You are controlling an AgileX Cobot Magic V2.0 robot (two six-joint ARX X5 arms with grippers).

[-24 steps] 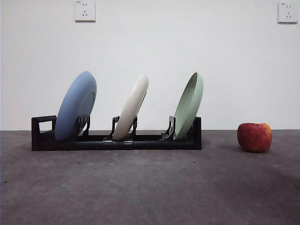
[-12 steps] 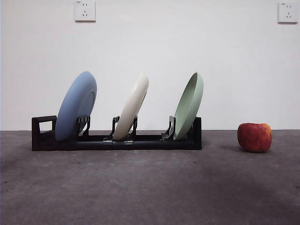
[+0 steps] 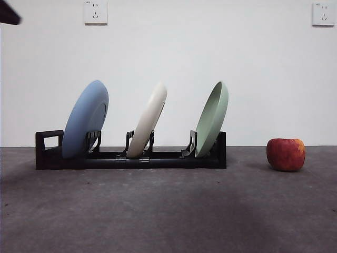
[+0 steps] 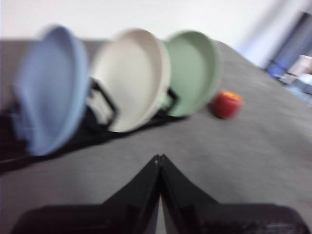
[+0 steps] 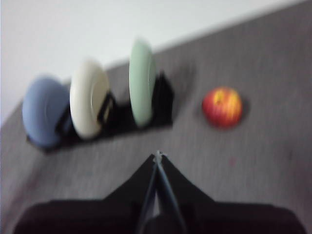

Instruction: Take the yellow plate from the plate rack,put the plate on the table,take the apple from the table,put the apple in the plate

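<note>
white wall, grey table (image 3: 168, 211). the cream plate (image 3: 148, 119) stands mid plate rack (image 3: 131, 158), untaken. both the left gripper (image 4: 159, 159) and the right gripper (image 5: 157, 156) hang clenched, empty; unclench, then reach the plate.

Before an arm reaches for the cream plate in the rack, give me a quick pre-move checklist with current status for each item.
1. Matte cream round plate seated upright in the middle slot of the long black plastic rack: ok.
2. Blue plate and pale green plate stand apart from the cream one, leaving gaps on both sides: ok.
3. Left gripper free, jaws closed on nothing: ok, but must open before grasping.
4. Right gripper free, jaws closed on nothing: ok.
5. Red apple resting on the dark grey table, away from the rack: ok.
6. Bare table in front of the rack for setting the plate down: ok.
</note>
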